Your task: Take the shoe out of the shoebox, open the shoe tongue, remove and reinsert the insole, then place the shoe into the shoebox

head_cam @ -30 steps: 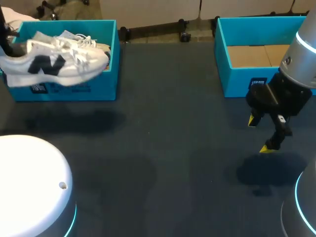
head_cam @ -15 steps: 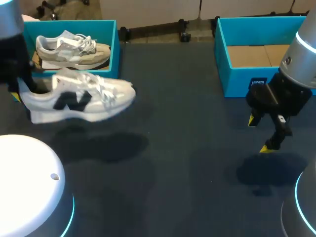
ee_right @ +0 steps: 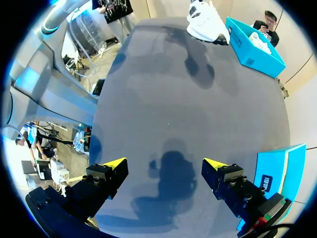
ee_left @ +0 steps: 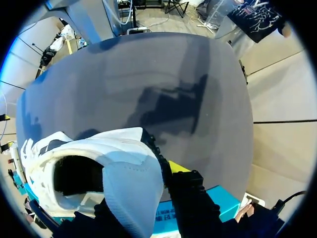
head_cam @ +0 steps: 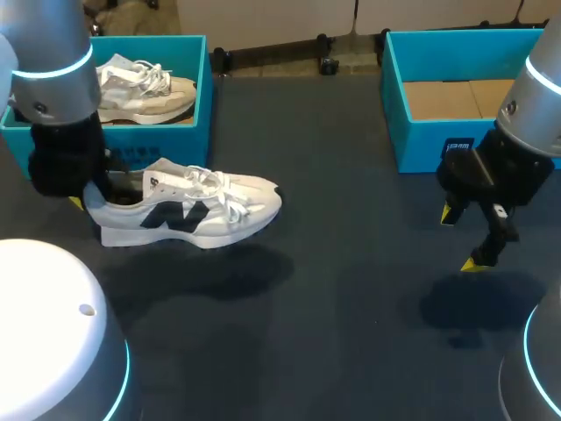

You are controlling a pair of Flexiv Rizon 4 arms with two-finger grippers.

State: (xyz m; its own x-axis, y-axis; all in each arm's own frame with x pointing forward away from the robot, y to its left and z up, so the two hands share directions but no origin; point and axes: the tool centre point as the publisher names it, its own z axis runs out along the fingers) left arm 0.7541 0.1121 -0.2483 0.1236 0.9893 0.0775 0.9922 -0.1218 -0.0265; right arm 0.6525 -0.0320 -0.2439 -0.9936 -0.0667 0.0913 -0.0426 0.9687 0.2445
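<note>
A white shoe (head_cam: pixel 188 213) with a black side mark hangs well above the dark table, toe pointing right, in front of the left blue shoebox (head_cam: pixel 158 140). My left gripper (head_cam: pixel 85 200) is shut on its heel. In the left wrist view the heel collar (ee_left: pixel 130 173) sits between the fingers; one yellow fingertip (ee_left: pixel 177 166) shows outside it and the other is hidden. A second pale shoe (head_cam: pixel 145 86) lies in that box. My right gripper (head_cam: pixel 463 239) hovers open and empty in front of the right blue box (head_cam: pixel 399 114); from it (ee_right: pixel 165 166) the held shoe (ee_right: pixel 208 22) shows far ahead.
The right box has a bare cardboard floor (head_cam: pixel 456 96). Dark table surface (head_cam: pixel 351 289) stretches between the two arms. My arms' white bases stand at the front corners, the left one (head_cam: pixel 53 333) close to the shoe.
My left arm has carried the shoe out from over the left box, toward the front and right, and lowered it somewhat, still well above the table. The right arm has kept still.
</note>
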